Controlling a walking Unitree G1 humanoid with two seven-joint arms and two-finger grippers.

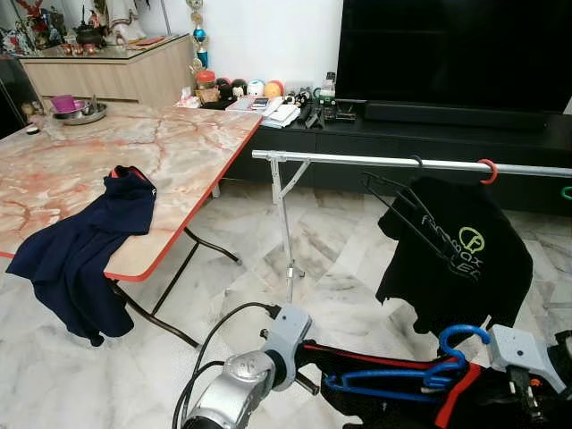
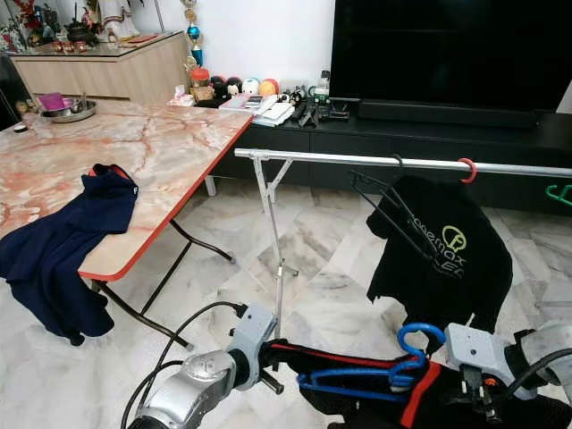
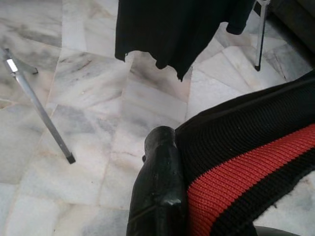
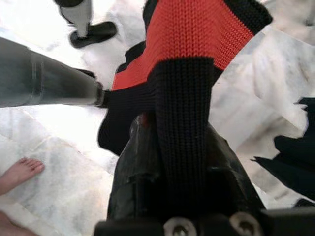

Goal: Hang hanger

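Note:
A blue hanger (image 1: 393,386) with a curved hook (image 1: 465,336) carries a black garment with red stripes (image 1: 420,407) low in front of me. My left gripper (image 1: 315,359) grips the garment's left end; one black finger (image 3: 158,189) presses against the knit. On the right, my right gripper (image 1: 525,398) is shut on the garment, whose fabric (image 4: 189,98) drapes between its fingers (image 4: 140,172). Ahead stands a silver rail (image 1: 375,161) at about chest height. A black T-shirt (image 1: 456,255) hangs from it on a red hanger, behind an empty black one.
The rack's leg (image 1: 286,237) stands on marble floor ahead of me, to the right of a marble folding table (image 1: 179,147), which holds a navy garment (image 1: 85,246). A black TV console (image 1: 429,138) runs behind the rail. A person's bare foot (image 4: 19,172) is near my right arm.

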